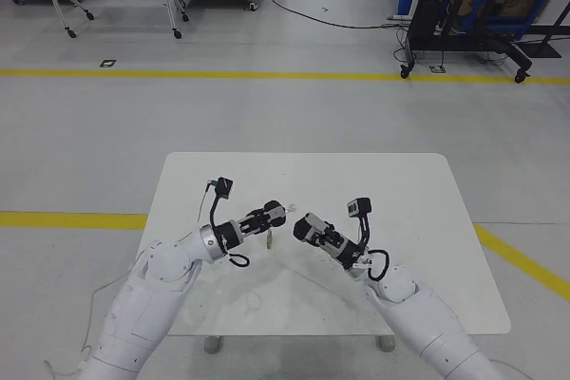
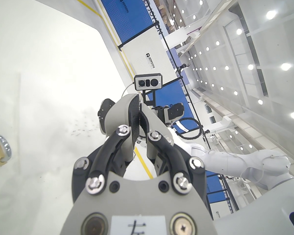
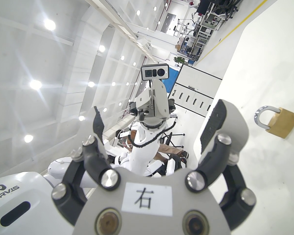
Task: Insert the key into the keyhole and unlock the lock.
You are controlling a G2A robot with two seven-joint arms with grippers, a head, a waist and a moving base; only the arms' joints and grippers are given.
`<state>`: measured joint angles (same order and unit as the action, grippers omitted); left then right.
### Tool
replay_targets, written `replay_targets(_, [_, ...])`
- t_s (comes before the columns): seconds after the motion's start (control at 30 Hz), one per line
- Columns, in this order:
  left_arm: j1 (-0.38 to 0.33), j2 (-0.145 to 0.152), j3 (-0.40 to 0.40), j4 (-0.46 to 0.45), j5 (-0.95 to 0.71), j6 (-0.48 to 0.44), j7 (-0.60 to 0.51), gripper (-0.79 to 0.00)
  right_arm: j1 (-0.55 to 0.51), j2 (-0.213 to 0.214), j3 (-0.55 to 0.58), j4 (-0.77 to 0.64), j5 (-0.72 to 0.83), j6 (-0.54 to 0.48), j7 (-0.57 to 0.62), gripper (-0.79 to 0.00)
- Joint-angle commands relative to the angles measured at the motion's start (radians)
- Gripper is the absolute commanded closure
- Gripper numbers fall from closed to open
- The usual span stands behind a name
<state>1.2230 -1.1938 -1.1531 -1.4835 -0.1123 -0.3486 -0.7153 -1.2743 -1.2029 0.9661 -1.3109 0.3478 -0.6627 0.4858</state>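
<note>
From above, both claws hang over the middle of the white worktop (image 1: 399,190), tips facing each other, near but apart. My left claw (image 2: 139,113) is closed, its pads pressed together; I cannot tell whether anything sits between them. My right claw (image 3: 157,114) is spread wide open. The brass padlock (image 3: 278,122) stands upright on the worktop below the claws, its silver shackle turned up. Each claw's base plate carries a small white label (image 2: 138,225) with one dark character. Blue and white partition panels (image 2: 127,13) with print stand beyond the worktop's edge.
</note>
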Motion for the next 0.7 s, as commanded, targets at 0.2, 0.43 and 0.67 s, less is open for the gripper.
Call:
replay_targets(0.2, [-0.017,0.007,0.026,-0.007,-0.005,0.047,-0.165,0.0,0.062,0.031,0.08,0.087,-0.212,-0.154,0.145,-0.699])
replay_targets(0.43, [-0.066,0.014,0.077,-0.01,0.093,-0.015,-0.311,0.0,0.088,0.063,0.129,0.101,-0.119,-0.198,0.375,-0.376])
replay_targets(0.67, [-0.08,0.018,0.084,-0.004,0.133,-0.042,-0.299,0.0,0.097,0.071,0.112,0.115,-0.083,-0.178,0.464,-0.32])
